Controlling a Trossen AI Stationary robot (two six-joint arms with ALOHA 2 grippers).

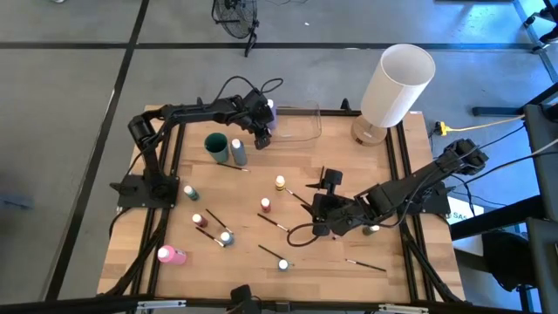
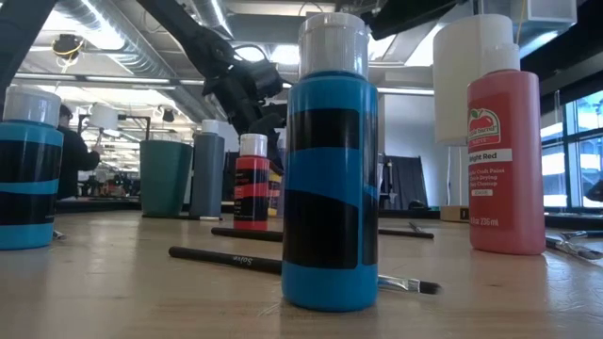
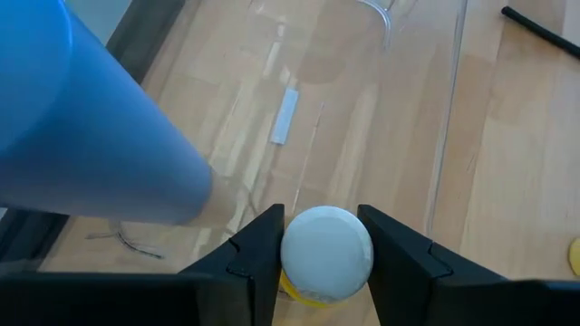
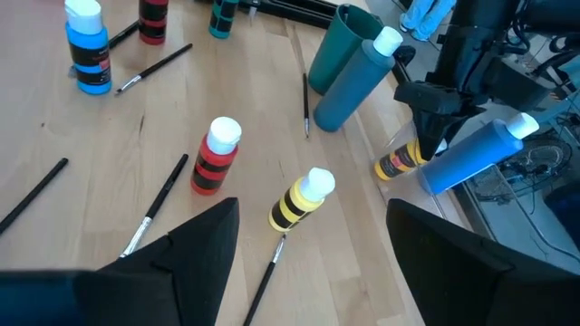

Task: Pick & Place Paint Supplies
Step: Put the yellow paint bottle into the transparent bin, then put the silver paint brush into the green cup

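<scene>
My left gripper [image 1: 261, 133] [image 3: 322, 217] is at the table's far side, over the clear container [image 1: 301, 124], shut on a yellow-and-black paint bottle [image 4: 397, 164]. A blue bottle [image 4: 478, 154] stands tilted right beside it. My right gripper [image 1: 324, 197] [image 4: 313, 263] hovers open over the table's middle and holds nothing. Below and ahead of it stand a yellow bottle [image 4: 299, 204] and a red-and-black bottle [image 4: 214, 161] among thin dark paintbrushes [image 4: 159, 204]. More bottles stand on their bases across the near half [image 1: 225, 236], a pink one [image 1: 171, 255] among them. My left gripper pinches the yellow-and-black bottle by its white cap [image 3: 326, 252], one finger [image 3: 258, 244] on each side of it. The fingers come from above, pointing down. The bottle hangs tilted below them [image 4: 399, 163] over the container's floor; whether its base touches, I cannot tell.
A dark green cup [image 1: 216, 144] and a grey-blue bottle [image 1: 238, 153] stand just near of the container. The large white cylinder [image 1: 397, 83] stands at the far right corner. Brushes lie scattered across the middle [image 1: 275, 222] and toward the near right [image 1: 364, 264].
</scene>
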